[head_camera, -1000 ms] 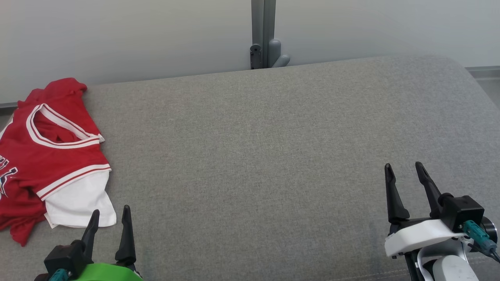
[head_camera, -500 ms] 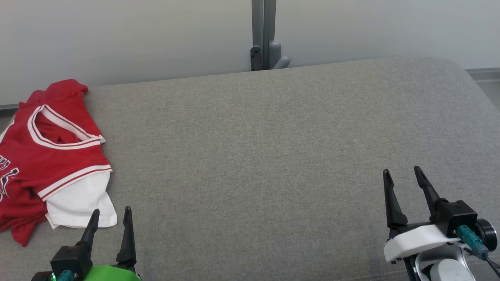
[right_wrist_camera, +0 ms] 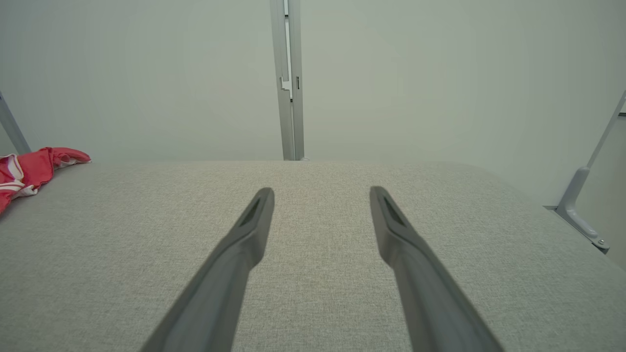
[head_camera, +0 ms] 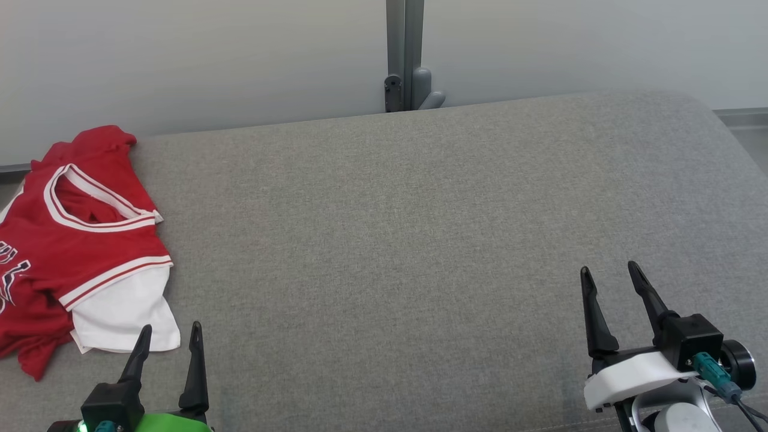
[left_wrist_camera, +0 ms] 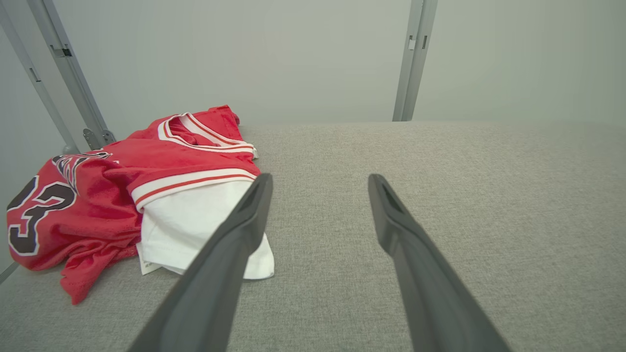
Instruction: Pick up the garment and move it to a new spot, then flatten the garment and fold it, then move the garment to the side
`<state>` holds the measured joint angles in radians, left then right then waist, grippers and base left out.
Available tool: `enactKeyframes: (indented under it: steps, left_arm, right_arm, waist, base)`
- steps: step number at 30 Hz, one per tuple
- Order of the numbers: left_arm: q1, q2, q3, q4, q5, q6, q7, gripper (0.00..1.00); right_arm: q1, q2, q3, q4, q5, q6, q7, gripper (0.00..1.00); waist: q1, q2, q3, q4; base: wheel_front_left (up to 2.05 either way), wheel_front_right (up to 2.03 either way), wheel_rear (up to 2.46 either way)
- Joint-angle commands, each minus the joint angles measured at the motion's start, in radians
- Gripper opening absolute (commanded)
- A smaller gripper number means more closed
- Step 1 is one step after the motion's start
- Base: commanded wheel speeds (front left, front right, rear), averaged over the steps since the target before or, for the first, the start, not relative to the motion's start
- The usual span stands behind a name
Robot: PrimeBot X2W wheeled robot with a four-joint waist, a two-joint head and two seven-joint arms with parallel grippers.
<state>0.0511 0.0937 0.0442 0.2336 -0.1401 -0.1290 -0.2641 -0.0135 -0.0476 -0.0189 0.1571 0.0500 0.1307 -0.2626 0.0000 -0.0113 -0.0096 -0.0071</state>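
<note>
The red garment (head_camera: 84,240) lay crumpled at the 9 o'clock edge of the grey bench (head_camera: 384,240), its white-trimmed neck opening toward 12 and a white panel (head_camera: 123,312) spilling out at its 5 o'clock corner. Nothing held it.

Over the last second the garment slid slightly down the head view, and the bench's far edge slid with it, so I judged that a small tilt of the camera, not a move of the cloth. The right jaws, at 4 o'clock of that view, dropped lower and drifted a little toward 9. The left jaws at 7 o'clock barely sank. Both sets stood parted and empty, with one finger overlapping the white panel in the left wrist view. That reads as the task's opening: the pickup was not begun, and the left arm was the one placed to reach.

The head view's 9 o'clock border cut off the garment's far side and its lettering. In the left wrist view dark digits (left_wrist_camera: 29,215) showed on a fold, one hard to read. Whether the white panel was a sleeve, a lining or a second piece I could not tell. The right wrist view caught a red scrap (right_wrist_camera: 29,168) at 9 o'clock.
</note>
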Motion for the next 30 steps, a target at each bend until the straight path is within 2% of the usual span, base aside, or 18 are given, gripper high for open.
enactKeyframes:
  steps: [1,21,25,30]
  left_arm:
    - [0.007,0.000,0.005,0.002,-0.008,-0.003,0.000,1.00]
    - [-0.010,0.008,0.004,0.010,-0.027,-0.003,0.000,1.00]
    - [-0.013,0.005,-0.002,0.014,-0.028,-0.003,0.000,1.00]
    - [-0.009,0.001,0.001,0.016,-0.024,-0.003,0.000,1.00]
  right_arm:
    - [0.009,-0.005,0.001,0.004,0.007,0.000,-0.004,1.00]
    - [0.013,-0.005,-0.003,0.009,0.030,0.000,-0.004,1.00]
    - [0.018,-0.004,0.004,0.010,0.030,0.000,-0.004,1.00]
    - [0.025,-0.004,0.022,0.014,0.038,0.000,-0.003,1.00]
  waist:
    - [0.0000,0.0113,0.000,-0.001]
    - [0.0000,0.0113,0.002,-0.005]
    - [0.0000,0.0113,-0.004,0.025]
    - [0.0000,0.0113,-0.011,0.098]
  base:
    - [0.00,0.00,0.00]
    - [0.00,0.00,0.00]
    - [0.00,0.00,0.00]
    - [0.00,0.00,0.00]
